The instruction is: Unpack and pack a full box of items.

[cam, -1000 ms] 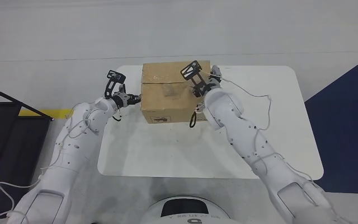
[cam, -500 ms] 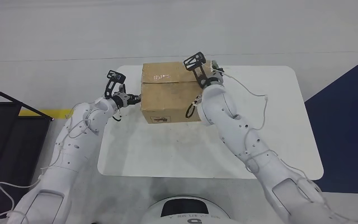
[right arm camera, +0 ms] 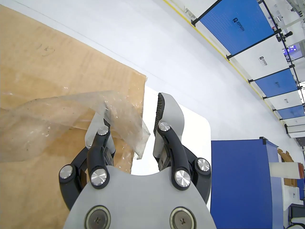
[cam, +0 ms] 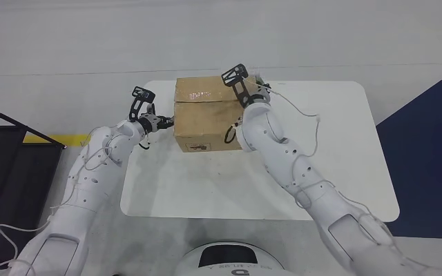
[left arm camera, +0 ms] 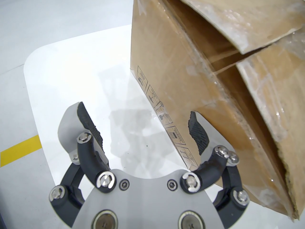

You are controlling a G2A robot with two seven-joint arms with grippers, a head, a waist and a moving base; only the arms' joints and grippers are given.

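A brown cardboard box [cam: 207,114] stands at the back middle of the white table [cam: 311,179]. Its top flaps [left arm camera: 214,8] sit slightly ajar, with clear tape residue along the edges. My left gripper [cam: 166,123] is low at the box's left side and is open [left arm camera: 140,125], one pad [left arm camera: 197,129] close against the box wall. At the box's far right top corner my right gripper [cam: 255,88] is half open [right arm camera: 133,117]. A loose strip of clear tape [right arm camera: 71,113] peels off the box top [right arm camera: 47,72] and drapes over one of the right gripper's fingers.
The table's front half and right side are bare. A black frame [cam: 17,138] stands on the floor left of the table beside a yellow floor line [cam: 41,138]. Off the table's far right end stand a blue cabinet [right arm camera: 238,179] and blue and white partitions [right arm camera: 238,22].
My right gripper has drawn back from over the box top toward its far right corner, and that arm's elbow has swung left. The left arm and the box have stayed put.
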